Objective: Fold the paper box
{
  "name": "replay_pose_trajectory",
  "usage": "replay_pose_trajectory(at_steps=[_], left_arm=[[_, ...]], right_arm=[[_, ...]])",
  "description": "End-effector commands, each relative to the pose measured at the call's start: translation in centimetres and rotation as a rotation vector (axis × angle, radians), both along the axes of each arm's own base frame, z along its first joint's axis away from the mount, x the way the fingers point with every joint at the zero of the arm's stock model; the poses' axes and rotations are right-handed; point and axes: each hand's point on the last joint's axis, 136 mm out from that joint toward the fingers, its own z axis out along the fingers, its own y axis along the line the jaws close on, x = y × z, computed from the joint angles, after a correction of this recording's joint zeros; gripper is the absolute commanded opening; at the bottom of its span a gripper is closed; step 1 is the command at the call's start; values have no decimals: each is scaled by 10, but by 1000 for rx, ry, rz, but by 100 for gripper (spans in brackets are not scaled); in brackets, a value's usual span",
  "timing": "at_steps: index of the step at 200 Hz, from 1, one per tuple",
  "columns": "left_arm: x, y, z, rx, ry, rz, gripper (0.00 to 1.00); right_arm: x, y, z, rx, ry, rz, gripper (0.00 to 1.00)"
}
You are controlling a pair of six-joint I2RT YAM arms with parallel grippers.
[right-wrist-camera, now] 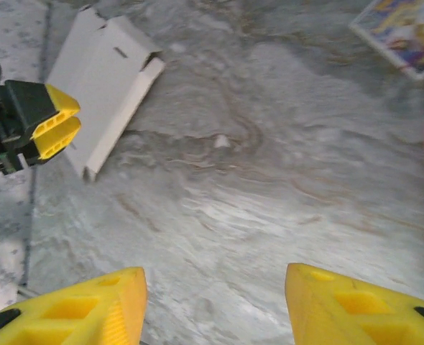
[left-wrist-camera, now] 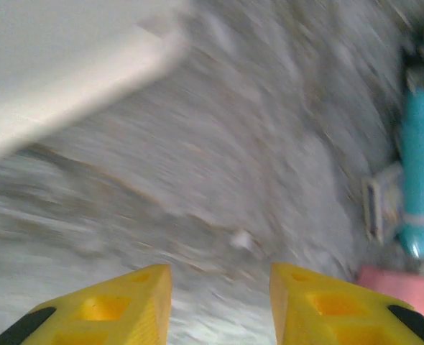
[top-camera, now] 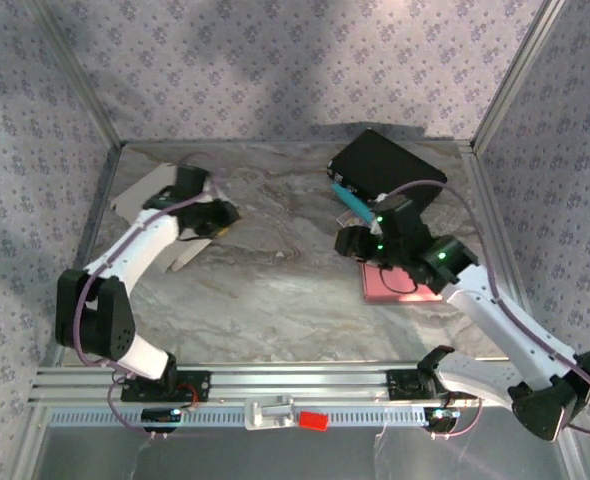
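The paper box (right-wrist-camera: 106, 85) lies flat and white on the marble table at the far left, one end flap open; its pale panel (left-wrist-camera: 61, 65) is blurred in the left wrist view. In the top view the box (top-camera: 138, 190) lies partly under the left arm. My left gripper (top-camera: 218, 217) hovers just right of the box, open, with bare table between its yellow fingers (left-wrist-camera: 126, 305). Its fingertips (right-wrist-camera: 54, 122) also appear beside the box's edge. My right gripper (right-wrist-camera: 215, 309) is open over bare table mid-right, apart from the box, and in the top view the right gripper (top-camera: 347, 242) points left.
A black box (top-camera: 380, 165) sits at the back right with a teal object (top-camera: 352, 199) against it. A pink pad (top-camera: 400, 285) lies under the right arm. A colourful card (right-wrist-camera: 406, 29) lies nearby. Walls close the left, back and right sides.
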Motion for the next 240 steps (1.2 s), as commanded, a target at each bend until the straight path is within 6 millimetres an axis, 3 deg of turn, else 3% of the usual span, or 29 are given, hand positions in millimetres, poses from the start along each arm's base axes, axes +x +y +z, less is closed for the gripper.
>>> replay_pose_trajectory(at_steps=[1,21,41,71,100,126,172,203,223,240], left_arm=[[-3,56,-17,66,57,71,39],[17,98,-29,121,75,148,39],[34,125,-48,172,123,168,39],[48,131,-83,168,205,131,35],[41,104,-101,117,246,64,32],[18,66,-112,53,268,29,31],[-24,-35,-117,-89,268,3,30],[-39,-88,-96,-174,218,27,31],[-36,-102,-70,-218,180,19,33],[-28,-102,-44,-232,139,13,36]], right_arm=[[23,33,11,145,-77,-51,55],[25,50,-2,154,-52,-28,55],[28,61,-12,166,-9,-8,55],[31,70,-27,183,48,-10,55],[34,67,-40,184,76,-24,55],[40,55,-51,193,101,-64,55],[40,44,-83,214,171,-120,56],[40,39,-116,209,236,-146,56],[40,36,-131,207,270,-163,55],[38,33,-139,201,283,-175,55]])
